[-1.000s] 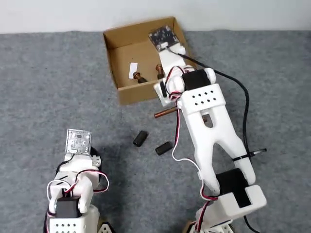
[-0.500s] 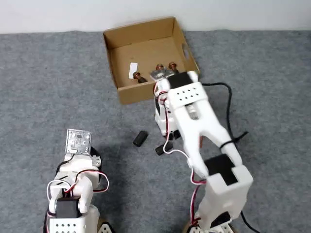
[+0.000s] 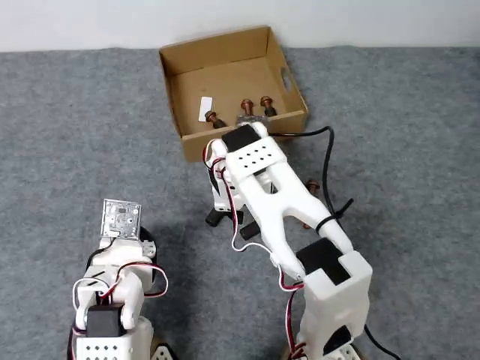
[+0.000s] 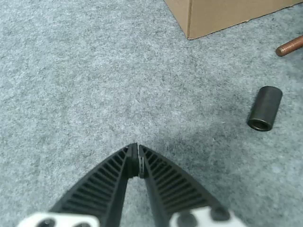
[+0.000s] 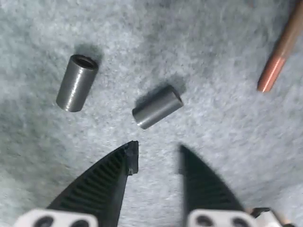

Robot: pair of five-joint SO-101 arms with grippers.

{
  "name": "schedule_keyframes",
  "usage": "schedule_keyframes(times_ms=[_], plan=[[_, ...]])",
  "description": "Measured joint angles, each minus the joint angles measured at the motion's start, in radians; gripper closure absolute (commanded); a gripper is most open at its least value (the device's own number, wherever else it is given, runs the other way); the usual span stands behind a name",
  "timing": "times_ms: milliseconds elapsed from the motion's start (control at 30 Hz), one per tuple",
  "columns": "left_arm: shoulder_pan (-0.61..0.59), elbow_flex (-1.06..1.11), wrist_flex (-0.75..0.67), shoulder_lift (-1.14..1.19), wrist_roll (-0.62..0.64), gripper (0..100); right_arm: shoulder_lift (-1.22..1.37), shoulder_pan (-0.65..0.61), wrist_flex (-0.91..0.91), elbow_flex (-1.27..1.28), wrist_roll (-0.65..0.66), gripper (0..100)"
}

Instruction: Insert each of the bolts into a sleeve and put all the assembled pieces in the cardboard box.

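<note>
The black ribbed right gripper [image 5: 158, 150] is open, with a moderate gap between its jaws, and holds nothing. It hangs over the grey carpeted tabletop [image 3: 75, 135] on the arms' side of the open brown cardboard box [image 3: 196, 144]. Just past its tips a short dark metal cylindrical sleeve [image 5: 157, 106] lies on its side, not touched. A second dark sleeve [image 5: 77, 83] lies near the first, a little apart from it. A bare copper-coloured bolt [image 5: 279, 52] rests on the carpet on the first sleeve's other side, well apart from it. The black left gripper [image 4: 138, 155] is closed tip to tip on nothing, low over the carpet and farther from the box than the sleeves. Inside the box, near its front wall, sit three copper-headed assembled pieces [image 3: 246, 106] beside a small white label [image 3: 205, 109]. The white right arm [image 3: 277, 202] extends up to the box's front wall, covering most of the loose parts in the high view.
</note>
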Motion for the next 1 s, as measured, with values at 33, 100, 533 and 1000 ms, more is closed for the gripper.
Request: schedule_keyframes(times_ms=[33,100,533,1000], plan=[[0.0,0.0,0.0,0.0,0.0,99,0.005,0.0,-0.002,0.0,-0.018,70.3],[0.0,0.0,0.0,0.0,0.0,99,0.026,0.0,-0.014,0.0,-0.04,71.7],[0.0,0.0,0.0,0.0,0.0,99,0.203,0.0,-0.161,0.0,-0.055,78.6],[0.0,0.0,0.0,0.0,0.0,99,0.278,0.003,-0.172,-0.026,-0.058,97.3]])
